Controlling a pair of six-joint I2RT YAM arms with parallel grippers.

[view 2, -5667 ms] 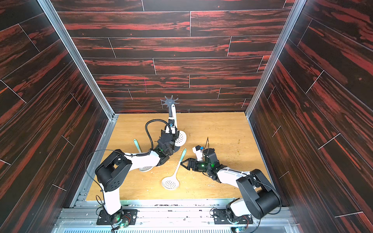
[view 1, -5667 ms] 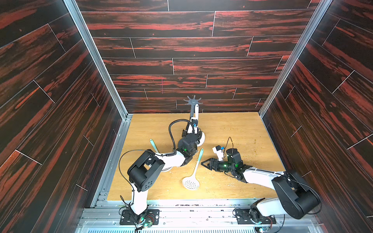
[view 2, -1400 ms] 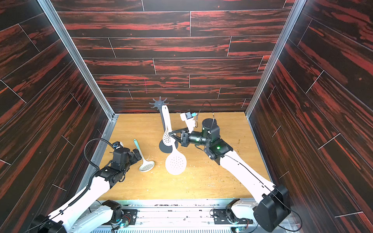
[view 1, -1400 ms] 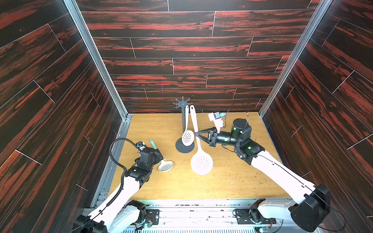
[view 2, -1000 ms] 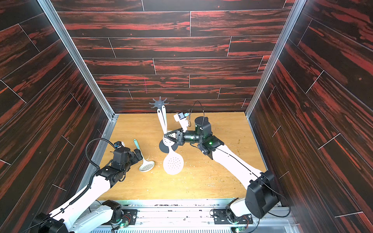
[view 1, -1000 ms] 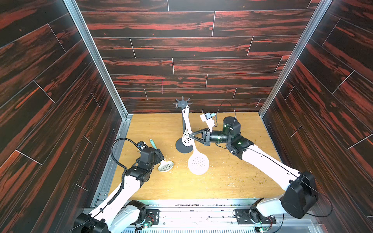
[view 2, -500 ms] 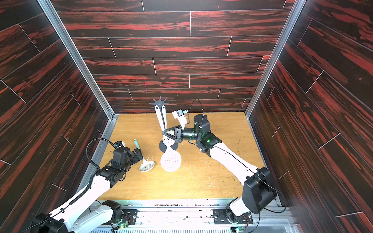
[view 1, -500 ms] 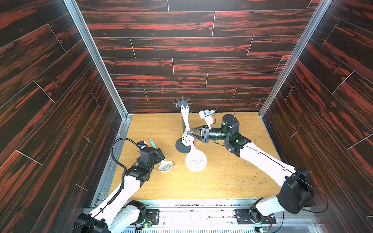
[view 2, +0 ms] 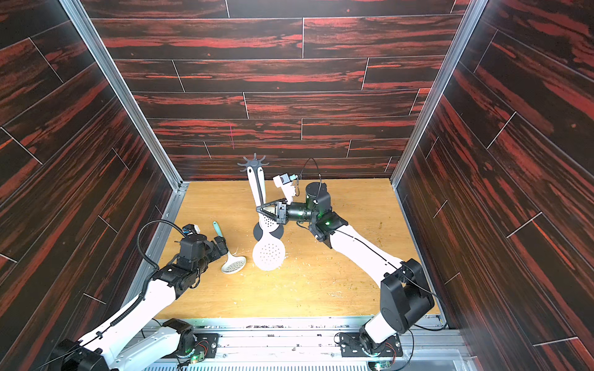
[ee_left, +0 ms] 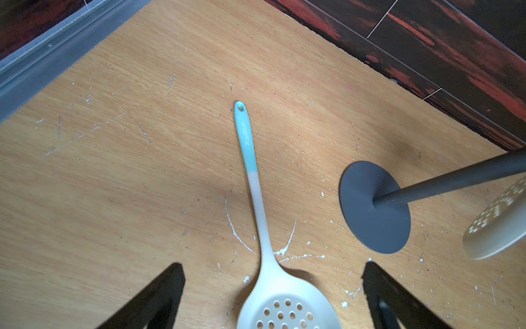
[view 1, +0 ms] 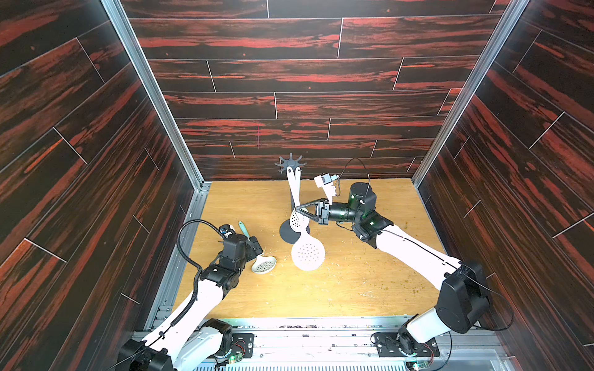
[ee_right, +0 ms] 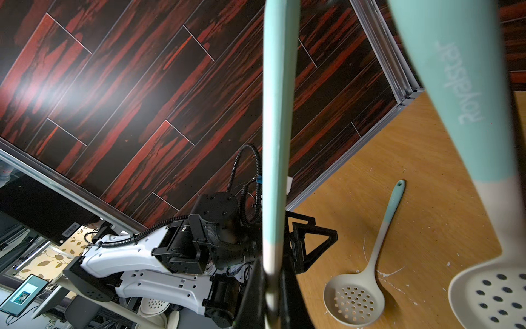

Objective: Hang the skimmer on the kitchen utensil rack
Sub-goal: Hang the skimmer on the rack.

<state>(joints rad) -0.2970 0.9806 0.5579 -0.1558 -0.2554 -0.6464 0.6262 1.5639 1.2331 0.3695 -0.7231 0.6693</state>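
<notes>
I see right pincer (view 1: 299, 210) clamped on big skimmer (view 1: 308, 253) handle, just beside kitchen utensil rack (view 1: 291, 163) at 12 o'clock end of counter (view 1: 353, 282). Big skimmer head hangs at 6 o'clock of rack base. Handle top reaches crown; hooked or not, I can't tell. Left pincer (view 1: 257, 245) spread wide over small skimmer (view 1: 264, 265), lying at 8 o'clock of rack.

In both top views, seen from high above the near edge of the table (view 1: 353, 289), tilted down toward the far wall; far enough off to take in all four edges, both arms and the rack (view 1: 291, 163); nearly the same scene twice, shifted slightly sideways. From the left wrist, close above the table, facing down on the lying skimmer (ee_left: 257, 205) and the rack's base; from the right wrist, hard against the held skimmer (ee_right: 273, 142), facing the left edge and left arm (ee_right: 136, 253); lying skimmer shared with the left wrist.
</notes>
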